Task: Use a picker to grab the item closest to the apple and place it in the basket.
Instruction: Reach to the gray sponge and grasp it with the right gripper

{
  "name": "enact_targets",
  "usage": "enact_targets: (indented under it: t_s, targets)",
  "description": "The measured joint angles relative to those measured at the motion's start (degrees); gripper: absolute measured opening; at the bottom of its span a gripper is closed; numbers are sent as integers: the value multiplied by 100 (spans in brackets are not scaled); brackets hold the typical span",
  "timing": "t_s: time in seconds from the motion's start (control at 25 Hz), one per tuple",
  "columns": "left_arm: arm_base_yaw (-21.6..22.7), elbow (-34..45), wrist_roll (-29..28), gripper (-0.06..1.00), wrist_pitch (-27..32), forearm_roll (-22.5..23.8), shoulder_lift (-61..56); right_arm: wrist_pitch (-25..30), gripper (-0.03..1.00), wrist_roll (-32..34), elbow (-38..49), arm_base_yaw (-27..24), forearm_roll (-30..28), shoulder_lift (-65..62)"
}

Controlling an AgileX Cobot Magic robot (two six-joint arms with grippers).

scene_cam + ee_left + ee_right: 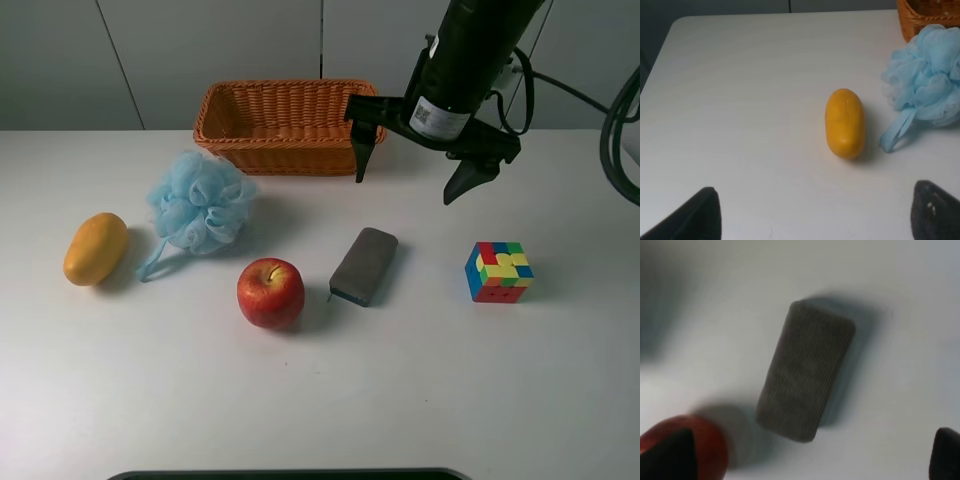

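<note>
- On the white table, just to the right of the apple, you will find the grey sponge block. It lies flat and slanted, close to the fruit but not touching it.
- Your right gripper hangs in the air between the sponge block and the wicker basket. Its fingers are spread wide and grip nothing. Its wrist camera looks down on the block, though the view is blurred.
- The basket sits at the back of the table, and one finger overlaps its right end in the high view.
- A coloured puzzle cube rests to the right, well apart from the block.
- Left of the apple and further back you have a blue bath puff, and beyond it a yellow mango.
- Your left gripper shows only in its own wrist view. Its tips are spread and empty, with the mango ahead of them.
</note>
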Motion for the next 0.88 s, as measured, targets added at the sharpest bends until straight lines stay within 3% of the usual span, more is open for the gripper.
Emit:
enact_targets:
  t_s: [0.2,0.48,0.88]
  targets:
    - [0,0,0,73,0,0,0,-148,70,321,0,0,141,561]
    - [0,0,0,73,0,0,0,-491,70,349,-2,0,548,1236]
    - [0,0,0,73,0,0,0,-856,70,349,-13,0,681,1873]
